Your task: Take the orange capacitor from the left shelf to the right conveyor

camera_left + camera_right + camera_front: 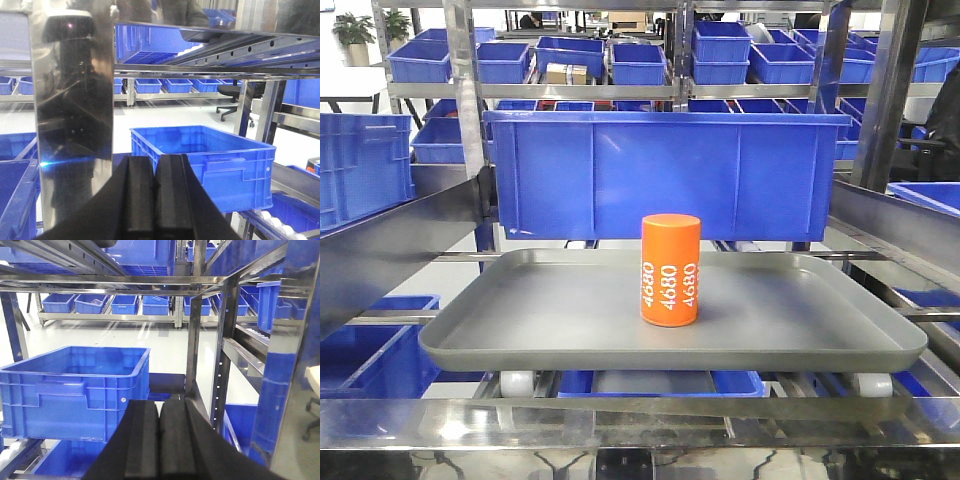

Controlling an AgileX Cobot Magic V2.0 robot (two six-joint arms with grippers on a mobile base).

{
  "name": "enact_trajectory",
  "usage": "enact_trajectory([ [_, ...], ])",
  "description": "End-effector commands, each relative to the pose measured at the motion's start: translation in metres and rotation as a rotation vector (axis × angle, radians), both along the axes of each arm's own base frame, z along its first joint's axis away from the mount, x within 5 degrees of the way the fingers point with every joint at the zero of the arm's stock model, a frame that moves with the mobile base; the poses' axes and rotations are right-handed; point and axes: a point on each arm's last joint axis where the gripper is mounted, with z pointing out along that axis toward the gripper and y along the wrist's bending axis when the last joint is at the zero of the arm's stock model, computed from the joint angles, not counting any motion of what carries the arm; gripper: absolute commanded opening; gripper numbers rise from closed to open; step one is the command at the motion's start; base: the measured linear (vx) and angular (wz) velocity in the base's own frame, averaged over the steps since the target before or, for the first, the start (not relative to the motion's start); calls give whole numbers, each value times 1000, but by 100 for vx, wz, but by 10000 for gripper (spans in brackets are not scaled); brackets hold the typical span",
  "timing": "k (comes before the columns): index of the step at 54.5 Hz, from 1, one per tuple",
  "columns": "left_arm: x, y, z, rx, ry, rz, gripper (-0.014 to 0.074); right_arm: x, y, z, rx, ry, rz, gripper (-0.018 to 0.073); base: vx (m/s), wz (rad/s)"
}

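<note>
— Checking the jaws: are they holding anything?
— No. The left gripper [155,195] and right gripper [159,440] are both sitting pressed shut, empty, with blue bins [210,155] lying beyond them.
— And the orange cylinder [671,270]?
— It is standing upright on the grey tray [540,320], between neither pair of jaws and showing in neither wrist view. Nothing is being carried; the grab and the trip to the conveyor are both waiting.

I am facing the left shelf [420,420]. Its silver rails are carrying a shallow grey tray [520,330], which is sitting level on white rollers [517,383]. The orange capacitor [670,270] is standing upright near the tray's middle. A large blue bin [580,175] is sitting just behind.
</note>
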Motion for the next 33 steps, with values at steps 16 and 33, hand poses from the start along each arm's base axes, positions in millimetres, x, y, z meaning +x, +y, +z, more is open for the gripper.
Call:
enact_trajectory([
  [16,-3,1,18,-37,-109,-5,-6,-1,-1,16,44,-175,-6,-11,0,0],
  [33,-3,1,18,-37,-109,-5,-6,-37,-2,146,44,-487,-2,-11,0,0],
])
